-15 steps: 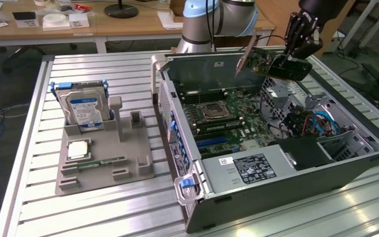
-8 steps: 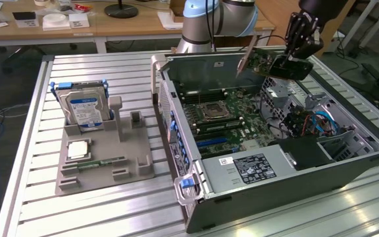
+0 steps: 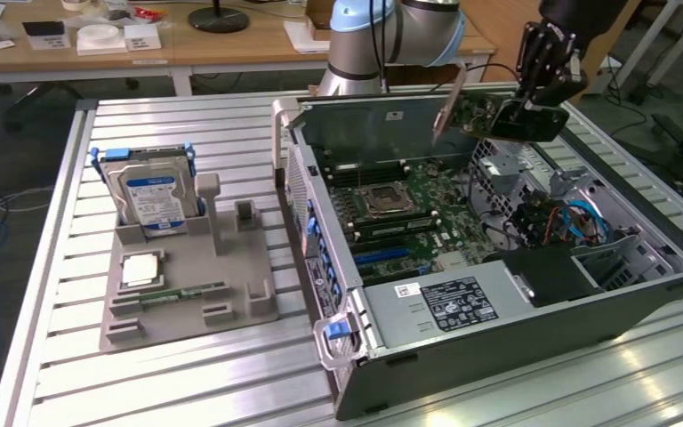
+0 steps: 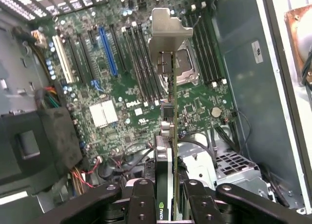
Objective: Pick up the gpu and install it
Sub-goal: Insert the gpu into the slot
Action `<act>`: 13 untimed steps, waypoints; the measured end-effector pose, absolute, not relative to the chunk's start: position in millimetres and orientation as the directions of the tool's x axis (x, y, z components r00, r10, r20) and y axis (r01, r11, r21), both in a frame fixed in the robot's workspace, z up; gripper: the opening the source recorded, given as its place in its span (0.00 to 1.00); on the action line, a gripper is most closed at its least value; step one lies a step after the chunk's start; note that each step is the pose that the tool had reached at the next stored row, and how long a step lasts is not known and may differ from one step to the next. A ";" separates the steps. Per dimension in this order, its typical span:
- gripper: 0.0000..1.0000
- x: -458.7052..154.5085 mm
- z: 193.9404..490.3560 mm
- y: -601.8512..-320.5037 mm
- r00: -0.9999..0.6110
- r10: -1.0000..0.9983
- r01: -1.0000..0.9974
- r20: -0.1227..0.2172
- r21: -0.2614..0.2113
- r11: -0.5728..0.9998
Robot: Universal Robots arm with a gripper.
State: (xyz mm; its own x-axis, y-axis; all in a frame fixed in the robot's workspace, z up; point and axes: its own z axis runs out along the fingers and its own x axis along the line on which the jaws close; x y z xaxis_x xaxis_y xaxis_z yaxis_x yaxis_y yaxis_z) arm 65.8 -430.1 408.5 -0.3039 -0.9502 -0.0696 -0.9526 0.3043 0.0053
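Over the open computer case (image 3: 496,356), toward the exterior view's far right, the claw (image 3: 514,120) grips 1 gpu (image 3: 466,108), which juts edge-on from between its fingers (image 4: 141,195) above the motherboard (image 4: 112,112).

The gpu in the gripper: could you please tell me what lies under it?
Under the gpu, clamped by the gripper, lies the motherboard with memory slots and CPU socket. The strip beneath the card's edge and bracket is covered.
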 end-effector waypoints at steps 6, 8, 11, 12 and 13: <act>0.27 65.8 408.0 -430.0 -0.229 -0.971 -0.973 -0.074 -0.009 0.230; 0.27 65.8 407.9 -430.0 -0.207 -0.975 -0.978 -0.075 -0.012 0.209; 0.27 65.8 407.8 -430.1 -0.203 -0.976 -0.979 -0.075 -0.013 0.204; 0.27 65.8 407.8 -430.0 -0.203 -0.976 -0.979 -0.075 -0.013 0.204; 0.27 65.6 407.8 -430.1 -0.203 -0.976 -0.979 -0.075 -0.013 0.204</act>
